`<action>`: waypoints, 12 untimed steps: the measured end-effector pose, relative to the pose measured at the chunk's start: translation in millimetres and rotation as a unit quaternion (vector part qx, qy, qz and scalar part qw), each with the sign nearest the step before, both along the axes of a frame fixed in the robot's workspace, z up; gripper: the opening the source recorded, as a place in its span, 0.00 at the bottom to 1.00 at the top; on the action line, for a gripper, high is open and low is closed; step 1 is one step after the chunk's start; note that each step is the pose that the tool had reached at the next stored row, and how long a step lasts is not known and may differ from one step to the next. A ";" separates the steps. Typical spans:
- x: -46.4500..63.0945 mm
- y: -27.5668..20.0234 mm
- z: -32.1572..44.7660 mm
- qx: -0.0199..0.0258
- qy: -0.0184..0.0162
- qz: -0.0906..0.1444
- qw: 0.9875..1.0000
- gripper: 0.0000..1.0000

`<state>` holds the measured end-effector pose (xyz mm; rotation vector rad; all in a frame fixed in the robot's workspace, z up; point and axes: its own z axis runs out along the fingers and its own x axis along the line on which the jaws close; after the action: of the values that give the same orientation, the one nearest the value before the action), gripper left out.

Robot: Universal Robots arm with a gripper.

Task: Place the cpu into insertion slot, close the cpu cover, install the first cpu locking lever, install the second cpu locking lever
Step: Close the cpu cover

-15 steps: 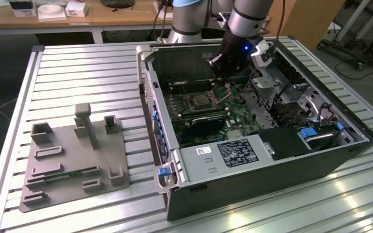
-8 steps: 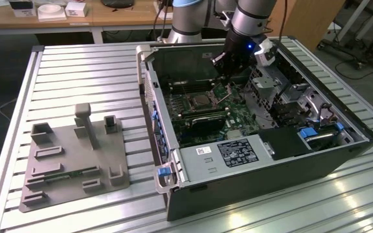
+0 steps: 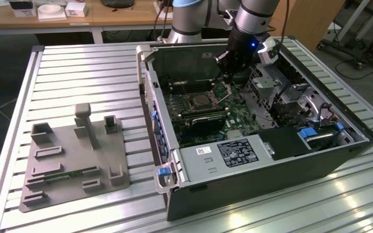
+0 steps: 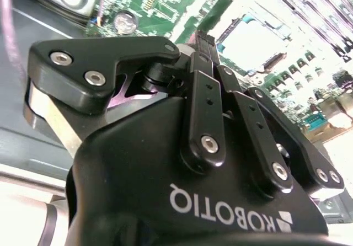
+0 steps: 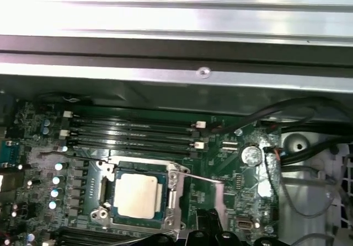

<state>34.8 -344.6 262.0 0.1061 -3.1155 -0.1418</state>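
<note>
Cpu (image 5: pixel 138 195) flat in insertion slot (image 5: pixel 103 186) in first wrist view, silvery-beige top up, framed by the slot's base frame, cpu cover (image 5: pixel 173 195) swung open to the right. Likely light, stiff, and fragile underneath. No free edge to take, so best left alone. Thin side arm of the open cover jutting toward gripper (image 5: pixel 212 228), apparently not latched. Probably stiff and slick, best met at the cover's broad outer edge. Long black memory slots (image 5: pixel 132 133) just beside insertion slot.

Second wrist view next: gripper body large in front, jaws seemingly pressed together with nothing visible between. Tip near bright insertion slot, over green circuit board (image 4: pixel 160 3).

Exterior view last: gripper down inside open computer case (image 3: pixel 258 160), just beside insertion slot. Tight room, hemmed by case sides and cables (image 3: pixel 316 109). Case resting on slatted metal table (image 3: pixel 76 68). Grey fixture tray (image 3: pixel 70 160) well apart, toward exterior view's left.
</note>
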 end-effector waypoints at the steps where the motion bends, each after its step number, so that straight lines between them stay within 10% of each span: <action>1: 2.7 0.5 0.1 0.000 0.000 0.000 1.000 0.10; 12: 24.0 5.5 -9.8 0.000 0.000 0.000 1.000 0.10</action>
<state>58.8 -339.1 252.2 0.1060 -3.1155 -0.1418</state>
